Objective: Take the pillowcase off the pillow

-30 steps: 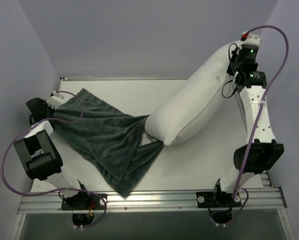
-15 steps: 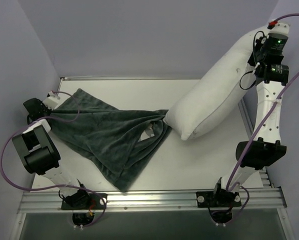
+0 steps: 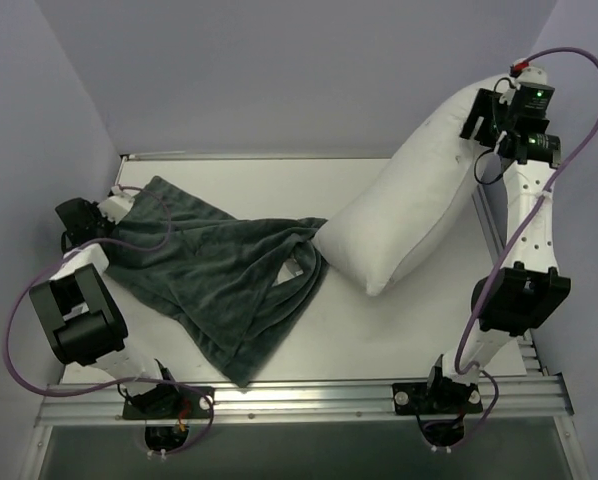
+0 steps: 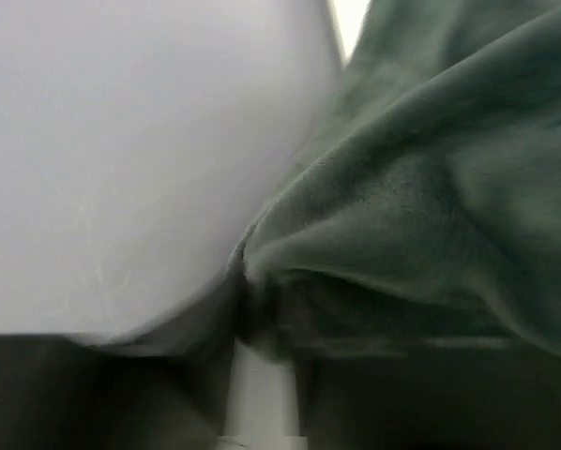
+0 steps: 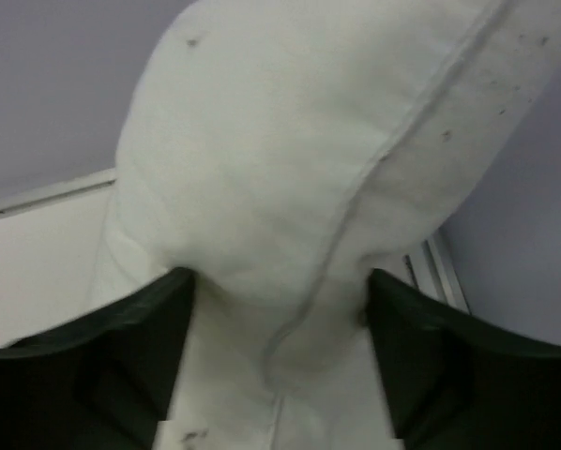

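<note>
Tabletop shows bare at near right, beside pillowcase and pillow.

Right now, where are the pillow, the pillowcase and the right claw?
pillow (image 3: 409, 215): top external view, middle of its white face.
pillowcase (image 3: 214, 265): top external view, middle of the grey cloth.
right claw (image 5: 279, 309): right wrist view, midway between its fingertips, which are opening around the pillow's end.

No readable text, labels, brands or numbers in any view
</note>
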